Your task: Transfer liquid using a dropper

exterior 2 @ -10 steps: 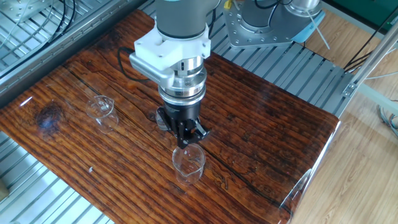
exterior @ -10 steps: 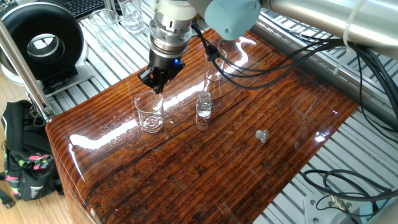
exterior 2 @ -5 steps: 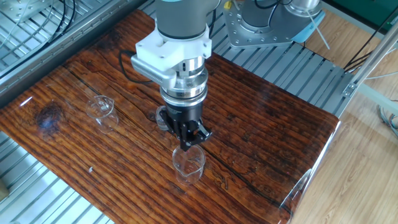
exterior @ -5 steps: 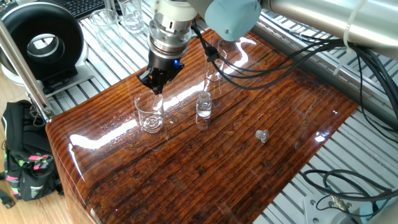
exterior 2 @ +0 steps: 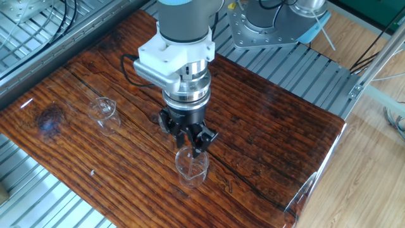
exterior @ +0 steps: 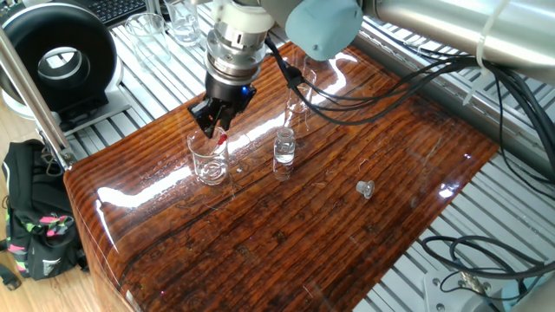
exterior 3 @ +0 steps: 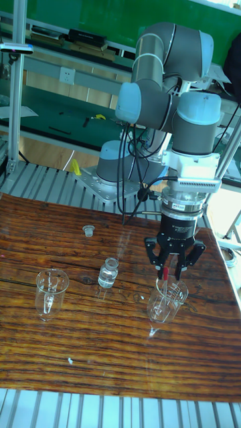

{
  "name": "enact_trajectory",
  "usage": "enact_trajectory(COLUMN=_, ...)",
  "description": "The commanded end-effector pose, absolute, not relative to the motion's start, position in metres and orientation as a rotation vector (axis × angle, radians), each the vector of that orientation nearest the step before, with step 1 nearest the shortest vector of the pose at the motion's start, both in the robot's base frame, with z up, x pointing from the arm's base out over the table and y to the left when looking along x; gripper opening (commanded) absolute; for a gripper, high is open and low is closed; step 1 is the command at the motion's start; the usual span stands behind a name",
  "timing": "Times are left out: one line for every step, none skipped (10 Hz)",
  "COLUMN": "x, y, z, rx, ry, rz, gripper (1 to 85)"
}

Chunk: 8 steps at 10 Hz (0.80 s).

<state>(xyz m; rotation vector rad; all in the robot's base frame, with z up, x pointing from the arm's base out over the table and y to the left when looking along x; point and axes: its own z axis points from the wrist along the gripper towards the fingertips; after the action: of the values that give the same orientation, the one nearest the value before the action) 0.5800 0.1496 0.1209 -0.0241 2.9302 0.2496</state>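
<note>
Tool (exterior: pixel 214 130) over beaker (exterior: pixel 208 159), vial (exterior: pixel 284 149) beside

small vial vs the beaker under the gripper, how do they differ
The small vial is narrow with a neck; the beaker is wider with an open mouth. The vial stands alone beside the beaker, while the gripper hangs just over the beaker's rim with the red-bulbed dropper let go, leaning in the beaker. Both are clear glass, upright on the wooden table.

Your arm reaches down from the top of the frame, wrist vertical. Your gripper (exterior: pixel 214 129) points straight down, its fingers (exterior 3: pixel 163 264) parted a little.
</note>
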Motion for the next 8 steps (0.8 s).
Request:
enact_trajectory(x=0.577, y=0.153, z=0.129, rx=-0.021, ry=2.933, rz=0.279, gripper=63.7)
enact_trajectory(x=0.575, y=0.154, z=0.132, rx=-0.021, ry=2.936, rz=0.284, gripper=63.7)
enact_trajectory(x=0.575, y=0.155, z=0.135, rx=-0.018, ry=2.932, rz=0.293, gripper=63.7)
enact_trajectory(x=0.576, y=0.156, z=0.141, rx=-0.015, ry=2.923, rz=0.303, gripper=63.7)
enact_trajectory(x=0.579, y=0.154, z=0.147, rx=-0.031, ry=2.915, rz=0.309, gripper=63.3)
enact_trajectory(x=0.581, y=0.153, z=0.155, rx=-0.044, ry=2.908, rz=0.325, gripper=63.0)
enact_trajectory(x=0.588, y=0.146, z=0.165, rx=-0.069, ry=2.891, rz=0.317, gripper=59.7)
enact_trajectory(x=0.595, y=0.137, z=0.172, rx=-0.07, ry=2.877, rz=0.301, gripper=48.7)
